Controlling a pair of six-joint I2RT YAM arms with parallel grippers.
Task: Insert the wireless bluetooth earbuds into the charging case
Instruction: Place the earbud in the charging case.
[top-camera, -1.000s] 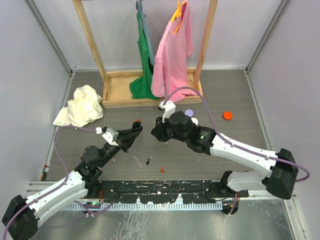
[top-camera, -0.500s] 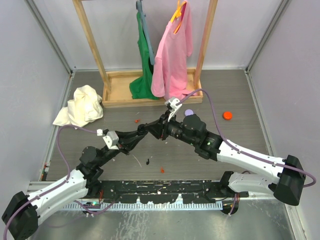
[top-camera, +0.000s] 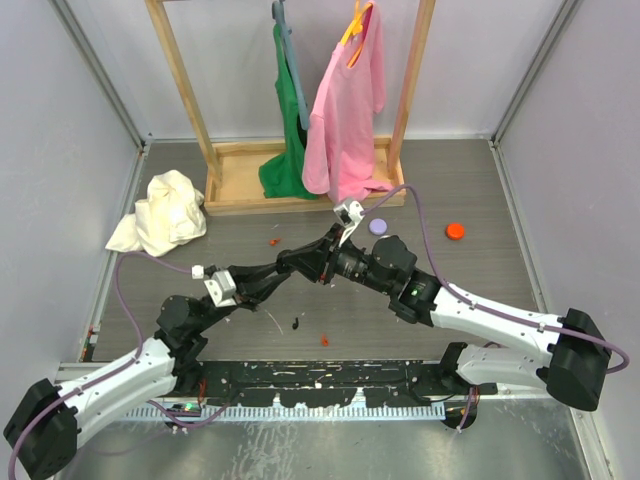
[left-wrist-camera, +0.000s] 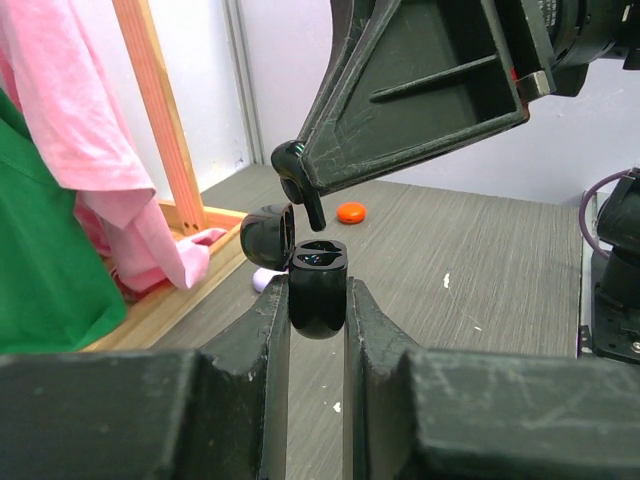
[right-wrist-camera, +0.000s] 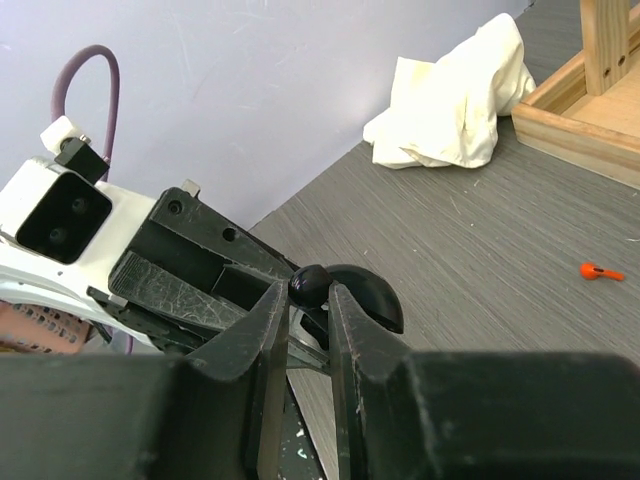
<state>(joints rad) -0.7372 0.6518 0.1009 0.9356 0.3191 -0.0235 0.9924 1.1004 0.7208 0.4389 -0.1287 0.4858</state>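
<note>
- At the far left of the desk (top-camera: 470, 190), a cream cloth (top-camera: 160, 212) lies bunched, well apart from the work.
- Left of centre, the left gripper (left-wrist-camera: 317, 296) is clamped on the charging case (left-wrist-camera: 318, 305). It holds the case upright off the desk with the lid (left-wrist-camera: 266, 237) hinged back, probably so an earbud can go in from above.
- Just right of it, the right gripper (right-wrist-camera: 308, 300) pinches one black earbud (left-wrist-camera: 298, 178). The stem points down just above the open case, apparently lined up for insertion.
- Further right, an orange cap (top-camera: 455, 231) sits idle.
</note>
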